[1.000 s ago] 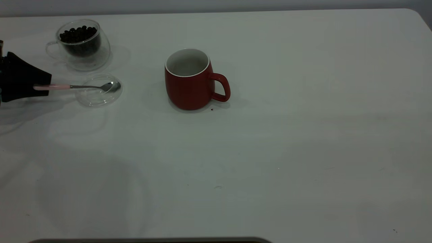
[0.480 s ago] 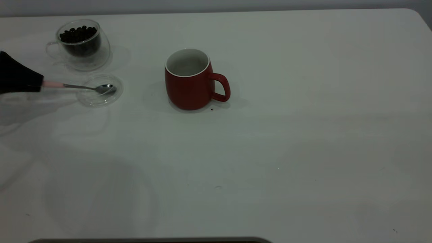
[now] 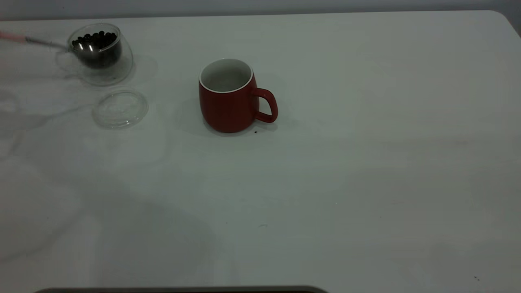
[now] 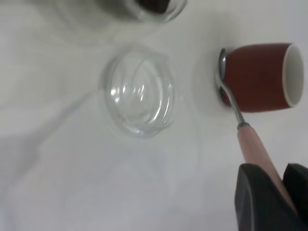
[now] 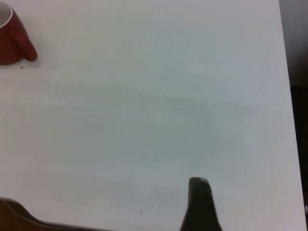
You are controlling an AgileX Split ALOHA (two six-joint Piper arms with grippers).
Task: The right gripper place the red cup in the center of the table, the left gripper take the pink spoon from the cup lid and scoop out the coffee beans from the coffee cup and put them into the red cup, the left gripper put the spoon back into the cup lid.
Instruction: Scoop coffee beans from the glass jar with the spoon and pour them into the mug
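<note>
The red cup (image 3: 228,101) stands upright near the table's (image 3: 346,171) middle, handle to the right; it also shows in the right wrist view (image 5: 10,41). My left gripper (image 4: 274,179) is shut on the pink spoon's (image 4: 250,144) handle and lies outside the exterior view. The pink spoon (image 3: 40,41) reaches in from the left edge, its metal bowl at the coffee cup's (image 3: 99,53) mouth, over the coffee beans (image 3: 97,40). The cup lid (image 3: 120,109) lies bare in front of the coffee cup. My right gripper (image 5: 199,204) hovers over bare table, right of the red cup.
The table's rounded far-right corner (image 3: 502,16) and right edge (image 5: 288,96) are in view. A dark strip (image 3: 183,289) runs along the near edge. A small dark speck (image 3: 255,132) lies by the red cup's base.
The spoon has left the cup lid and gone up and back to the coffee cup's mouth. The left gripper has slid out of the exterior view at the left.
</note>
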